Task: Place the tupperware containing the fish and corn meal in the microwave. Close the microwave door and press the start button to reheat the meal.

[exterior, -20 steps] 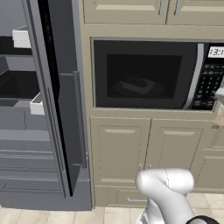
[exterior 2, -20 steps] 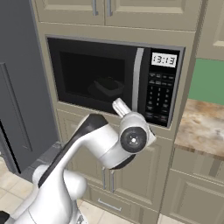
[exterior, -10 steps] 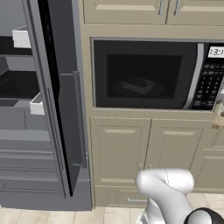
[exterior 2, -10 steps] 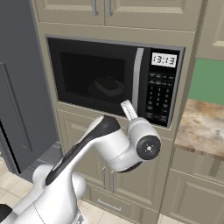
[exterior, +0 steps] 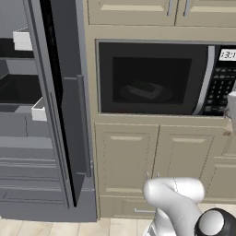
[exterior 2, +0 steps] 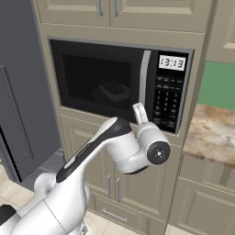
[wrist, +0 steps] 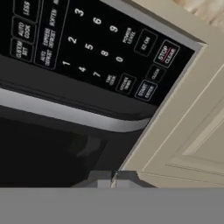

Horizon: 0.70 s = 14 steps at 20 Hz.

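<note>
Fridge: at the far left of my left base view I have the tall grey fridge [exterior: 27,138] standing open, with its grey door [exterior: 69,115] swung out edge-on toward me and white boxy bins [exterior: 23,39] on the shelves inside.
Microwave: I log the wide built-in black microwave with grey trim [exterior: 161,78] set into the beige cabinet wall to the right of the fridge.
Microwave door: the wide black door with dark glass window [exterior 2: 103,85] sits shut and flush, and I see its curved silver-grey vertical handle [exterior 2: 144,82] at the right edge of the glass.
Tupperware: I make out the shallow rectangular pale container [exterior 2: 114,90] through the glass, resting on the microwave floor; it shows dim, and I cannot tell its food.
Keypad: the dark keypad panel [wrist: 87,48] lies to the right of the handle, with the small digital display [exterior 2: 171,63] above it; in my hand view the start button [wrist: 145,90] is up and to the right of the fingers.
Fingers: my two pale fingers [wrist: 113,178] are pressed together with nothing between them, held close before the microwave's lower right corner.
Worktop: a speckled brown stone worktop [exterior 2: 213,135] lies at the far right under a green wall.
</note>
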Available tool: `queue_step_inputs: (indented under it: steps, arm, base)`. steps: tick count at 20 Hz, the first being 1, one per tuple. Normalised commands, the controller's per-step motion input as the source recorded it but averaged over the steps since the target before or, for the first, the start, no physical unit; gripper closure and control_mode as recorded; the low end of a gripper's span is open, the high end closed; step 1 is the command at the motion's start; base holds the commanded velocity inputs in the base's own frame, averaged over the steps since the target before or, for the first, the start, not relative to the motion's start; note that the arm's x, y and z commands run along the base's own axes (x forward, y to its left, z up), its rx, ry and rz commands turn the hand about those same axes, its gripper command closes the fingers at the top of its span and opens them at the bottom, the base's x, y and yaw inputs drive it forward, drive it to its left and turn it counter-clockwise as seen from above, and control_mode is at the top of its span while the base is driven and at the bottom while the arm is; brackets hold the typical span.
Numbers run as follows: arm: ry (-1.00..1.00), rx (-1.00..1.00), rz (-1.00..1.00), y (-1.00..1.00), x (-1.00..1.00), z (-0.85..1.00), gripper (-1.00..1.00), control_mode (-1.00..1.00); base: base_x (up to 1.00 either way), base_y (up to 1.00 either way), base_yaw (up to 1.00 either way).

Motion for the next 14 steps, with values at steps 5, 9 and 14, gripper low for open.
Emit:
queue_step_inputs:
  steps: [5,9,14]
  arm:
    - [0.00,0.08,-0.04,0.00,0.29,-0.13,1.00,-1.00]
    - [0.00,0.06,-0.03,0.00,0.24,-0.20,1.00,-1.00]
    - [0.00,0.06,-0.04,0.00,0.27,-0.25,1.00,-1.00]
  base:
    - [0.00,0.00,0.00]
    - [0.00,0.00,0.00]
    - [0.00,0.00,0.00]
